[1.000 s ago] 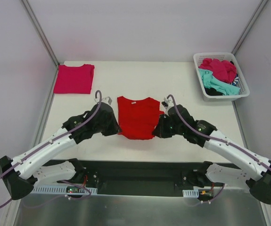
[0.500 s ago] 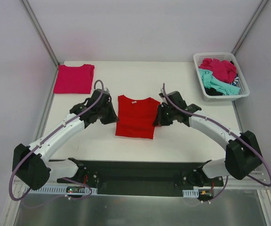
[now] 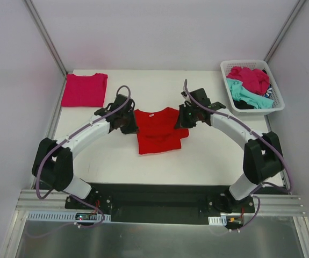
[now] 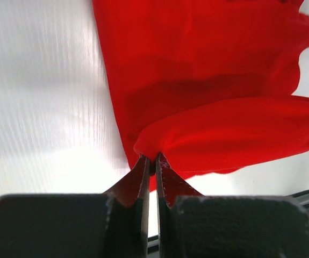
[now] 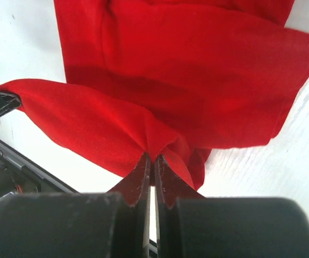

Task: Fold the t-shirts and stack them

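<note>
Progress notes, judged from how things lie:

- Done: 1 magenta-pink t-shirt point(image 3: 84, 90) lies folded flat at the far left corner of the counter point(image 3: 218, 156), well apart from everything else. It looks like the base of the stack.
- In hand: the red t-shirt point(image 3: 162, 134) is at the centre of the counter, between the 2 arms. The collar end lies flat toward the far side. The near hem is lifted and doubled over toward the collar, so the crosswise fold seems about half made. The near edge is rumpled. The sleeves cannot be made out separately.
- Left claw point(image 4: 150, 159): fingers pinched together on a bunched corner of red cloth at the shirt's left edge.
- Right claw point(image 5: 150, 159): likewise clamped on the matching corner at the right edge. Both pinches are plain in the wrist views.
- Left on this shirt: lay the hem down, let go, then carry it onto the pink one.
- Waiting: the white basket point(image 3: 245, 63) at the far right corner holds a heap of a magenta shirt point(image 3: 251, 78), a teal shirt point(image 3: 245, 95) and a dark shirt point(image 3: 243, 105) underneath. That makes at least 3, but the exact count cannot be told.
- Estimate: early in the task, with 1 finished, 1 midway and the heap untouched.
</note>
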Robot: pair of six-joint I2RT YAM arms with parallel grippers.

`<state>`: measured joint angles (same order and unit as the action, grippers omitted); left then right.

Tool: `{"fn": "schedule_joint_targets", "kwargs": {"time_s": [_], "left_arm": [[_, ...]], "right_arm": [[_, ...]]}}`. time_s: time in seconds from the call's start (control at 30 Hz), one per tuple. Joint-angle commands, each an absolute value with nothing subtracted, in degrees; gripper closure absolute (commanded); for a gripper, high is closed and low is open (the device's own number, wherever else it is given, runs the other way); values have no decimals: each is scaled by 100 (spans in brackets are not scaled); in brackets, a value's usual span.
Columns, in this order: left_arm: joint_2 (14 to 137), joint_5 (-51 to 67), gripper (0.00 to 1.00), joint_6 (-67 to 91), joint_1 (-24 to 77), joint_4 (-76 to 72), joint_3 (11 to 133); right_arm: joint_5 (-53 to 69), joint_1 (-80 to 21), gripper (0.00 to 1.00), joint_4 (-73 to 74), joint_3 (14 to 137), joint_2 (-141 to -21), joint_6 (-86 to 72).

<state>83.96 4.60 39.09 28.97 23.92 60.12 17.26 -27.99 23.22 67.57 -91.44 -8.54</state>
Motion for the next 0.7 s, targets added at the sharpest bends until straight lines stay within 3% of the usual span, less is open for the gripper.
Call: {"fn": "schedule_joint_targets", "kwargs": {"time_s": [0.0, 0.67], "left_arm": [[8718, 545, 100, 3586, 2576, 2188, 6573], [9764, 650, 100, 3243, 2031, 2303, 7918]], "right_arm": [[1819, -2628, 99, 2636, 7513, -9605, -571], [2039, -2259, 99, 3075, 9315, -10879, -360]]}}
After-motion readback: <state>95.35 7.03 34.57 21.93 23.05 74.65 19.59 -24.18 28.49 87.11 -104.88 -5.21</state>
